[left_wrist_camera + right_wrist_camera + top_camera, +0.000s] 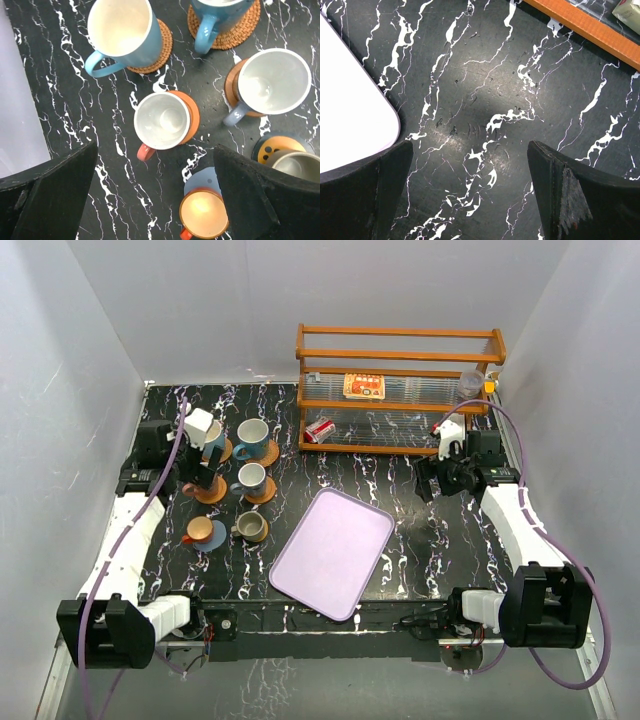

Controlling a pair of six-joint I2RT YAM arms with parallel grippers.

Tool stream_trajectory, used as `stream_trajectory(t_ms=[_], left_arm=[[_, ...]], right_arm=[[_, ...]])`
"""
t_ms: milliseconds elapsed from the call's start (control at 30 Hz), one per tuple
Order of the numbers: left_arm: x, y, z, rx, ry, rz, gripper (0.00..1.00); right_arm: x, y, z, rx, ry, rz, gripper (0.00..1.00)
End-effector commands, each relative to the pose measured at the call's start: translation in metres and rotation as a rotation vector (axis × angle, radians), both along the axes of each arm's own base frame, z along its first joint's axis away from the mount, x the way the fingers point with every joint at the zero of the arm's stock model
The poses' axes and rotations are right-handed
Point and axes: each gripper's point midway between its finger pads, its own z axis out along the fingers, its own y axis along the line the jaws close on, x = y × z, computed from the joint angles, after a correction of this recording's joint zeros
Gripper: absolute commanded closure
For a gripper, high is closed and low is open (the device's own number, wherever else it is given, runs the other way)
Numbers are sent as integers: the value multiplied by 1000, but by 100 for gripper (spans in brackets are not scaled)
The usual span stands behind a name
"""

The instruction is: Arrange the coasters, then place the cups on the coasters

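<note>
Six cups stand on six coasters at the table's left. In the left wrist view a blue cup (pixel 120 30) sits on a rattan coaster (pixel 160 50), and a second blue cup (pixel 217 17) on another rattan coaster (pixel 240 30). A pink cup (pixel 162 121) and a pale grey cup (pixel 274 82) rest on orange coasters. An olive cup (pixel 295 165) is on the dotted coaster (pixel 272 147). A small orange-lined cup (pixel 202 215) sits on the grey-blue coaster (pixel 202 177). My left gripper (pixel 155 160) hangs open above the pink cup, holding nothing. My right gripper (pixel 470 150) is open over bare marble.
A lilac tray (pixel 335 552) lies at the table's middle front, its corner beside my right gripper (pixel 345 100). A wooden rack (pixel 400 390) at the back holds a printed packet (pixel 364 386); a red-and-white can (pixel 320 430) lies under it. The enclosure wall (pixel 15 100) is close on the left.
</note>
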Motion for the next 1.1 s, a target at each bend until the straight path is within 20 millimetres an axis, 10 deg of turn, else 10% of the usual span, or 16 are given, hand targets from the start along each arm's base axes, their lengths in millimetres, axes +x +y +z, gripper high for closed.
stream_trajectory(t_ms=[0,367,867,1067], left_arm=[[11,15,10,-24,-82,153,1],[14,43,26,-93,-190,312,1],[29,24,72,-214,-406,224,1],[33,18,80,-207,-392,172,1]], right_arm=[[22,-7,26,0,-94,-56,2],[53,-31,84,-37,-257,-217,2],[63,-54,184,-2,-670,-401,2],[59,-61,194,-10,-713,-437,1]])
